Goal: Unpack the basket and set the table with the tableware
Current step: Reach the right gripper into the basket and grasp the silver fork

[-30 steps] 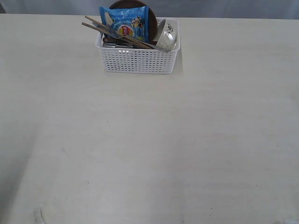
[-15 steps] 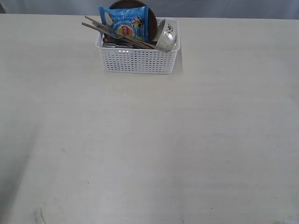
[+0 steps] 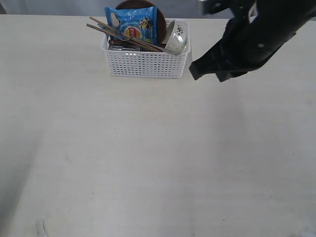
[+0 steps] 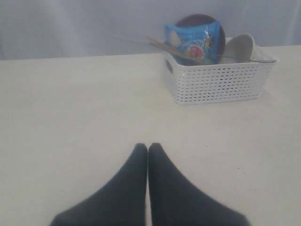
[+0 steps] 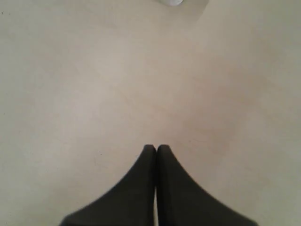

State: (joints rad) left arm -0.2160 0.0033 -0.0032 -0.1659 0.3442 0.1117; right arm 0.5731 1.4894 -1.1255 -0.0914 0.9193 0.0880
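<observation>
Starting leftmost, the left gripper (image 4: 148, 147) is pressed closed and empty. The full basket (image 3: 146, 64) sits at 12 o'clock on the table (image 3: 148, 163). At 2 o'clock the right gripper (image 3: 193, 70), also closed and empty, should spread its jaws before descending squarely over the bowl (image 3: 176, 38).

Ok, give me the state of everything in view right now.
basket: upright on the table, full.
chip bag: standing upright in the basket.
plate: on edge behind the chip bag.
bowl: tipped on its side, in the basket.
chopsticks: leaning out over the basket rim.
left gripper: shut, empty.
right gripper: shut, empty.
</observation>
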